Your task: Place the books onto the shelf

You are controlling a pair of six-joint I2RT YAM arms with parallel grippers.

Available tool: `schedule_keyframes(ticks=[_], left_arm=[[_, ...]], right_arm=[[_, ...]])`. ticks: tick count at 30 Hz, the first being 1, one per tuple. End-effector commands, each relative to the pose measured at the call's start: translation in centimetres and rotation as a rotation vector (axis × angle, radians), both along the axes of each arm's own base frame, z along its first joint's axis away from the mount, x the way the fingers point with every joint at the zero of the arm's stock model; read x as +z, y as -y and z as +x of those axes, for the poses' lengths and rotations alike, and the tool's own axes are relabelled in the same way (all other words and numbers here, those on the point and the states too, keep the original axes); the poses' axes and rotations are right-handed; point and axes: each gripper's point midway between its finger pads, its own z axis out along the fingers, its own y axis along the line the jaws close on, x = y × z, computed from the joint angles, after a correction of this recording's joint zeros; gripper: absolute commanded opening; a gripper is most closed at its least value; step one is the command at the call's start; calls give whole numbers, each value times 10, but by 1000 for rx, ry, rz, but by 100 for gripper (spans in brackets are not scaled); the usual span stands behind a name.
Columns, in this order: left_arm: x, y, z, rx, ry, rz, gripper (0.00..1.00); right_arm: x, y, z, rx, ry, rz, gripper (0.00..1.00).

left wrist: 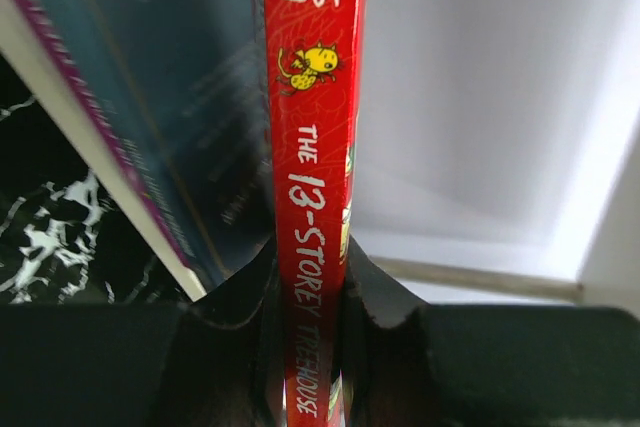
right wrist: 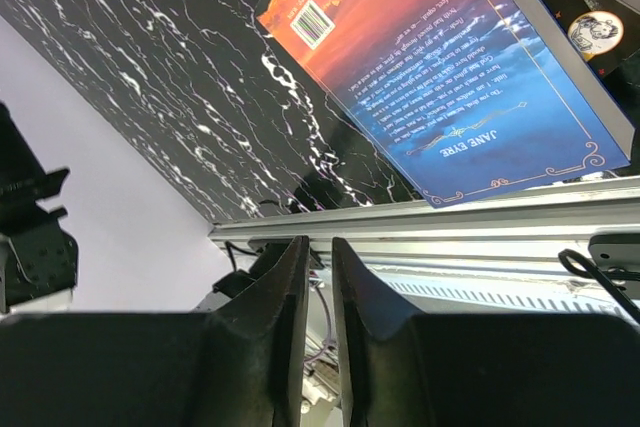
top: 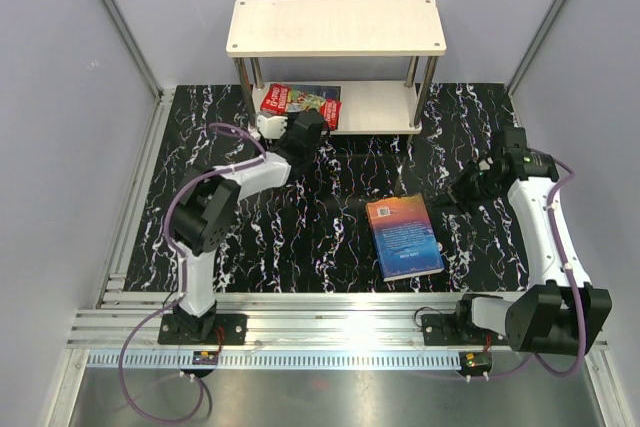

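The black marbled worktop carries a cream two-tier shelf at its far edge. A Jane Eyre paperback lies flat mid-worktop, back cover up. At the shelf's lower board, the left fingers pinch the red Treehouse book. The right fingers are nearly pressed together, empty.

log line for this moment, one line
left gripper: shut on red treehouse book at shelf lower tier | right gripper: near shut, empty | jane eyre book: flat on table
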Motion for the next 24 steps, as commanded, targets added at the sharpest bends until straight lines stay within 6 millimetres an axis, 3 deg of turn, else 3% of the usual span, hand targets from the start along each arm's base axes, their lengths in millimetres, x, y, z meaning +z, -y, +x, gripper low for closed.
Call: schedule_keyframes(ticks=[1,8,12,16,17,19,20,22,24], left_arm=[[34,-19,24,128,105,-107,2],[28,-27,32,131,84,-83,5],[12,-25,41,95,40,-114,5],[7,-11,58,7,17,-161,42],[7,-9,64,-15,21,-163,60],[6,-2,72,-57,6,-179,71],[6,0,72,-66,-4,-178,84],[13,0,71,-67,-7,-175,91],[11,2,65,-70,-34,-188,92]], right_arm=[[10,-1,4,37,44,-27,21],[7,-5,2,60,44,-40,21],[7,-7,3,68,45,-34,21],[7,-9,4,73,50,-32,20],[8,-9,4,74,53,-33,20],[8,-9,4,72,51,-30,20],[9,-9,5,72,57,-30,20],[10,-9,6,74,63,-33,20],[10,-9,6,72,65,-34,20]])
